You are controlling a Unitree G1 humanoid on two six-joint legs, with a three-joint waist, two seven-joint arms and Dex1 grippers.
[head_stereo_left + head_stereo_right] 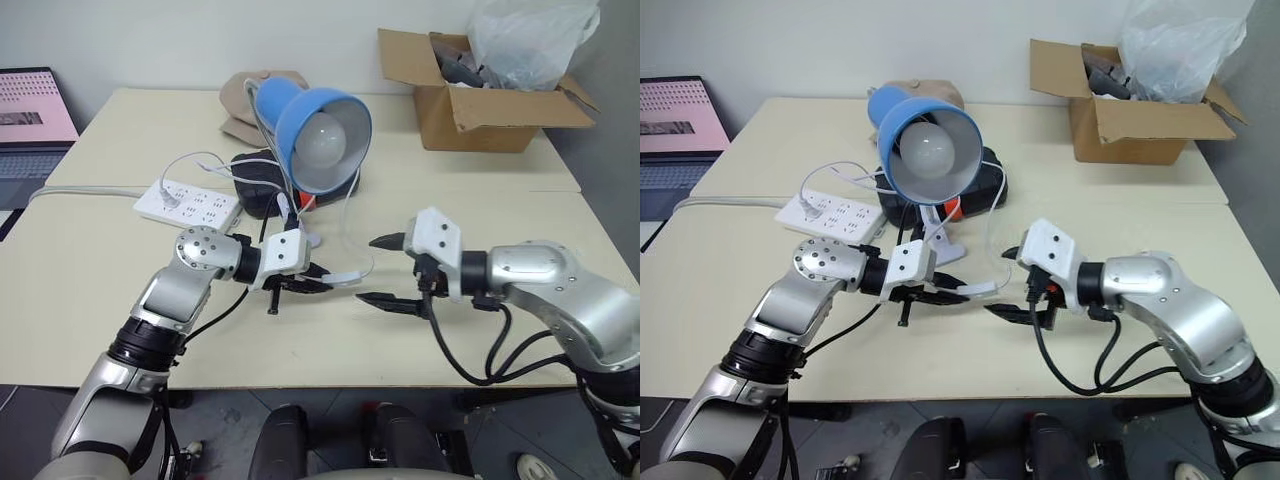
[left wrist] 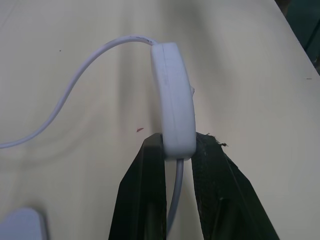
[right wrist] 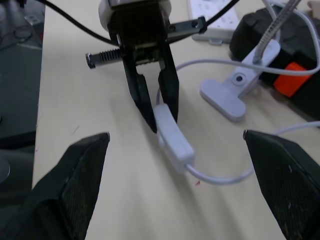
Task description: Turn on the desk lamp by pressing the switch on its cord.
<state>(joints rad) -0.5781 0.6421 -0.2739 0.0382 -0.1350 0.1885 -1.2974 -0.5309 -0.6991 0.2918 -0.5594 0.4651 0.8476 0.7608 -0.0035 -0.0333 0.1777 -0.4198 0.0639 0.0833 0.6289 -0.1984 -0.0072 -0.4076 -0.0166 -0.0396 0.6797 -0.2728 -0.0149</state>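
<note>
- The left pincer [image 1: 318, 281] is clamped on one end of the switch [image 3: 173, 136], holding it just above the table [image 1: 100, 300]; the rest of the switch sticks out past the fingertips.
- The right pincer [image 1: 385, 270] stands wide, holding nothing, its fingertips pointing at the switch from just beside it.
- The cord [image 2: 75, 82] leaves both ends of the switch; one stretch curves over the table, the other runs back between the left pincer's fingers [image 2: 145, 195].
- The desk lamp [image 1: 320, 135] stands behind the pincers, its clip base [image 3: 232, 95] on the table, beside a white power strip [image 1: 190, 203].
- No writing is readable on the switch or cord.
</note>
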